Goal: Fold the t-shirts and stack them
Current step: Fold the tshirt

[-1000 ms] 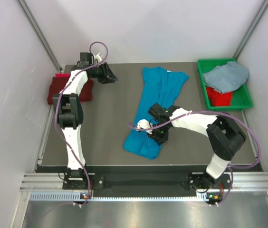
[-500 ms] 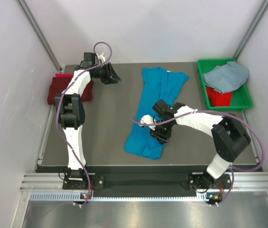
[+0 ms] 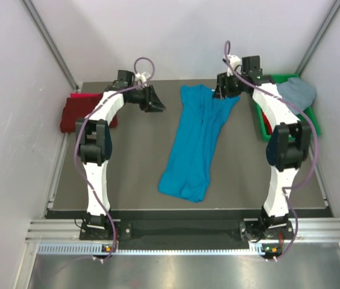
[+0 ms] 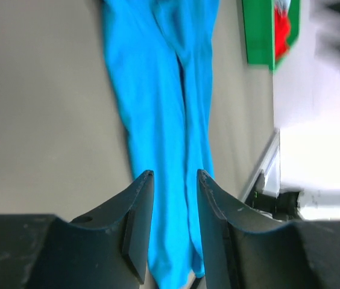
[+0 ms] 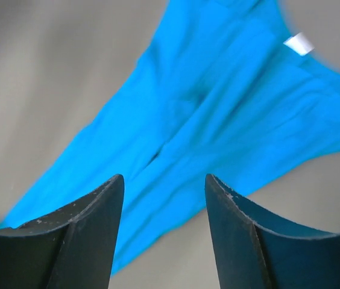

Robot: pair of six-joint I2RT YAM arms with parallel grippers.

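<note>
The turquoise t-shirt [image 3: 197, 138] lies on the table as a long narrow folded strip, running from the far middle toward the near edge. My left gripper [image 3: 156, 103] hovers open just left of the strip's far end, with nothing between its fingers; in the left wrist view [image 4: 175, 174] the turquoise t-shirt [image 4: 152, 90] stretches away beyond it. My right gripper [image 3: 223, 90] hangs open over the far right corner of the shirt; the right wrist view [image 5: 164, 177] shows the turquoise cloth [image 5: 218, 102] below and a white label [image 5: 298, 43]. A maroon t-shirt [image 3: 73, 114] lies folded at the far left.
A green bin [image 3: 311, 123] stands at the far right edge with a pale grey-blue t-shirt [image 3: 299, 90] in it; the left wrist view shows red cloth [image 4: 283, 30] in that bin [image 4: 257, 36]. Bare grey table [image 3: 128, 156] lies between the two shirts. White walls close in the sides.
My right gripper opened, let go of the turquoise shirt close to its near end and swung to its far end. The left gripper moved right, closer to the shirt. The shirt now lies straighter.
</note>
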